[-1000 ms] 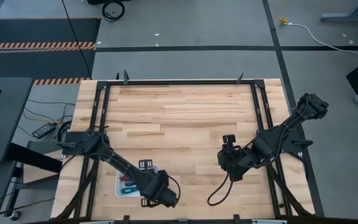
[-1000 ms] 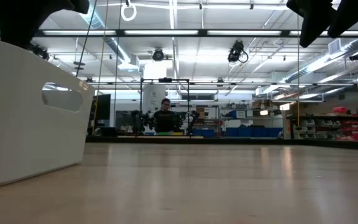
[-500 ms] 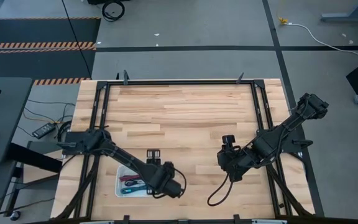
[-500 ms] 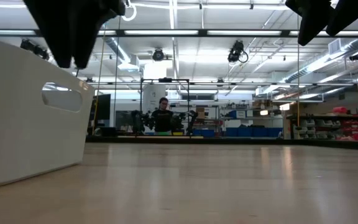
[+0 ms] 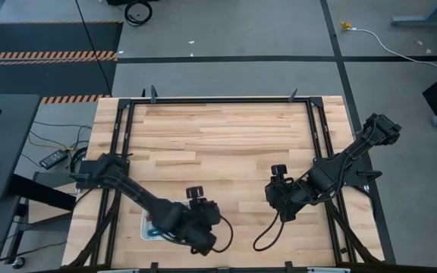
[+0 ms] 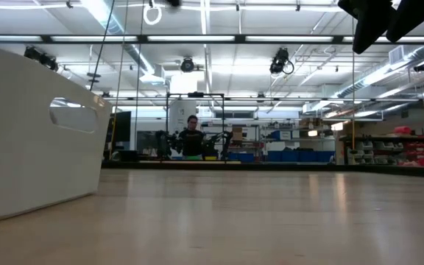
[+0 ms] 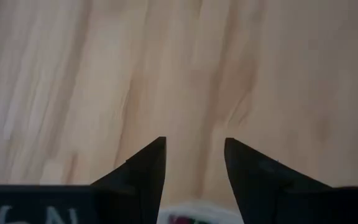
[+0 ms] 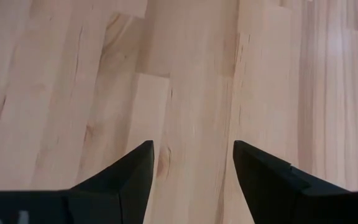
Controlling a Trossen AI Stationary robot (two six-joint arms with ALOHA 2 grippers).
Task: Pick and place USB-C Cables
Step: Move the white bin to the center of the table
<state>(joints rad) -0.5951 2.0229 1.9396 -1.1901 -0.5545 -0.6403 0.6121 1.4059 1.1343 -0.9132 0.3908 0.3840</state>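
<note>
The white tray sits near the table's near edge, left of centre, and fills the left of the low view. My left arm covers most of it. Of the cables I see only a scrap of red and green inside the tray's rim, plus a trace of teal. My left gripper is open and empty, just past the tray's right rim over bare wood. My right gripper is open and empty, hovering over wood right of centre.
Black frame rails run along the table's edges. A black cable loop hangs from my right arm near the near edge. Bare wood spans the centre and far half. A person sits far off in the room behind.
My left gripper has moved from above the tray toward the table's right and slightly far, past the tray's rim. It rose out of the low view and stayed open. The arm now covers the cables that showed in the tray half a second ago.
</note>
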